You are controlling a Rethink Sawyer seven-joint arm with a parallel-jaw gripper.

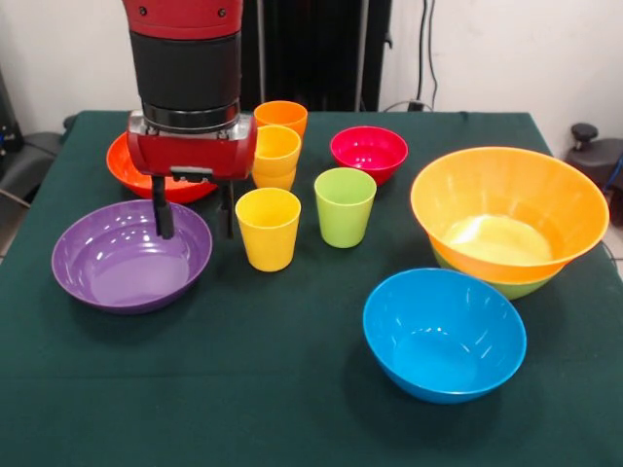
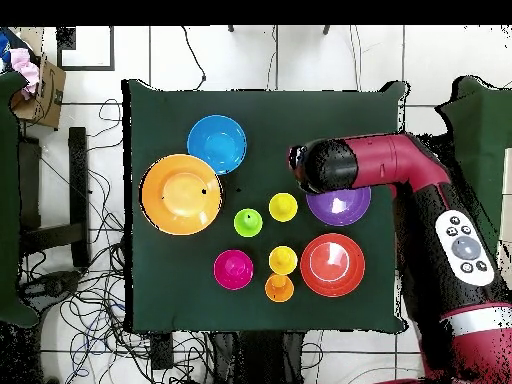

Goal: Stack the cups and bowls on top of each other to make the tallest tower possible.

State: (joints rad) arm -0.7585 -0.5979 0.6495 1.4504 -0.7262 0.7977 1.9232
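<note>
My gripper (image 1: 198, 230) is open and empty. It hangs over the right rim of the purple bowl (image 1: 122, 261), just left of a yellow cup (image 1: 268, 227). A lime green cup (image 1: 345, 205) stands right of that cup. Behind them a second yellow cup (image 1: 276, 152) sits nested in another cup, with an orange cup (image 1: 281, 116) behind it. The large orange bowl (image 1: 508, 209) sits nested in the lime green bowl (image 1: 516, 288) at the right. The blue bowl (image 1: 443, 333) is at the front right. The small magenta bowl (image 1: 368, 152) is at the back. The red-orange bowl (image 1: 127, 167) is partly hidden behind the gripper.
In the overhead view the arm (image 2: 370, 165) reaches over the purple bowl (image 2: 342, 207) and hides the gripper. All pieces stand on the dark green tablecloth (image 1: 253, 389). Cables and a box (image 2: 45, 90) lie on the floor around the table.
</note>
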